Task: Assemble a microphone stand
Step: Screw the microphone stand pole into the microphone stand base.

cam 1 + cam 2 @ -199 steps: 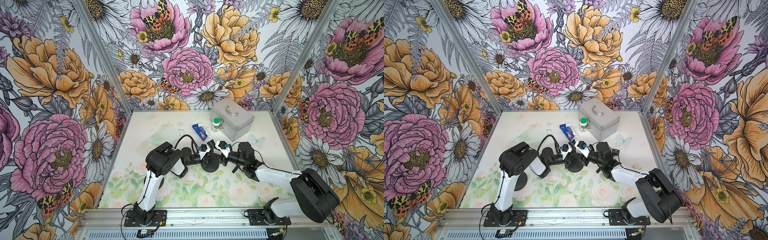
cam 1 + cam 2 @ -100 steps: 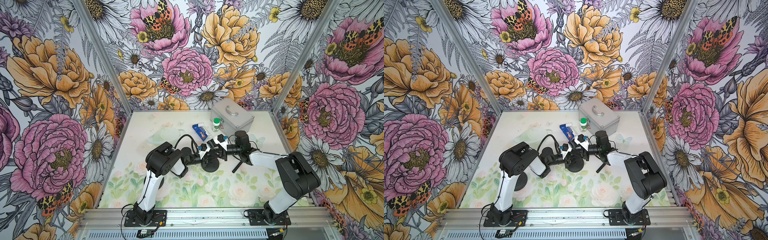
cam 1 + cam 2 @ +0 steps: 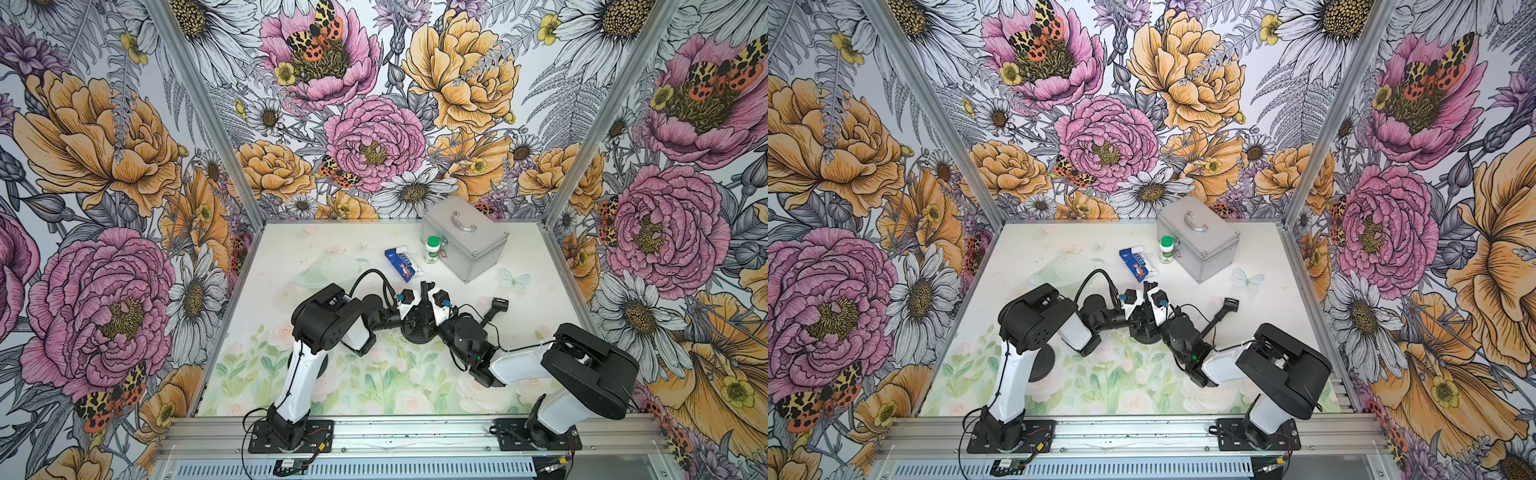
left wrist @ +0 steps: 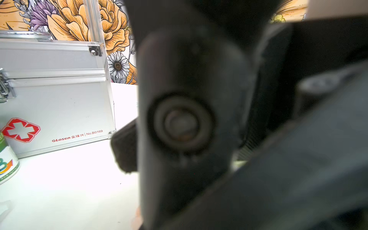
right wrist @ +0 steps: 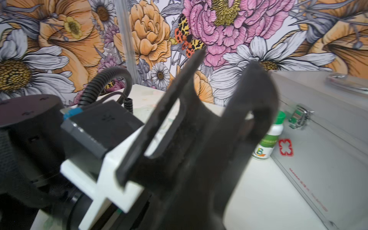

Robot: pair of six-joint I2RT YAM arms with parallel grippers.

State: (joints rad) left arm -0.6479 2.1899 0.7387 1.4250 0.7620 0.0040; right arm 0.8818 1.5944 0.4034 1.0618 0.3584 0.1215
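Both grippers meet over the round black stand base [image 3: 419, 334] in the middle of the surface [image 3: 291, 257]. The left gripper [image 3: 412, 318] is closed. A black upright part [image 4: 189, 123] fills its wrist view, and a grip on it cannot be confirmed. Whether the right gripper [image 3: 429, 316] is apart or together cannot be told. A black rod [image 3: 492, 311] with a clip end lies on the surface near the right arm, apart from the base.

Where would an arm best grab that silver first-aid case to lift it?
Probably the curved handle on its top, coming straight down from above. The silver case stands upright, and the handle looks like the only narrow part; its broad flat sides give jaws nothing to close around.
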